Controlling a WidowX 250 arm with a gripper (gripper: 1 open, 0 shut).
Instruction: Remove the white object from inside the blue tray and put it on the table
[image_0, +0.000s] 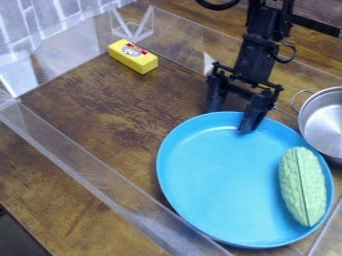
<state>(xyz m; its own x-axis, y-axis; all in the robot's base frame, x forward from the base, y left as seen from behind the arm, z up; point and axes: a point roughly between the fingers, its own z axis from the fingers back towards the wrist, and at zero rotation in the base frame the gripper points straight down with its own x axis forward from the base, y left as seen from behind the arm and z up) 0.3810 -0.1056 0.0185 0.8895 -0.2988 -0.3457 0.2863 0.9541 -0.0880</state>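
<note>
The white object (303, 186), a pale whitish-green bumpy oval, lies inside the blue tray (214, 190) near its right rim. The tray is a wide round light-blue plate on the dark wood table (94, 115). My black gripper (231, 117) hangs at the tray's far rim, pointing steeply down. It is open and holds nothing. One fingertip is over the table just beyond the rim, the other over the rim's edge. The white object sits well to the right of and nearer than the gripper, apart from it.
A yellow block with a red label (132, 55) lies at the back left of the table. A round steel pot (325, 120) stands right of the gripper, close to the tray. Clear acrylic walls (80, 150) edge the tabletop.
</note>
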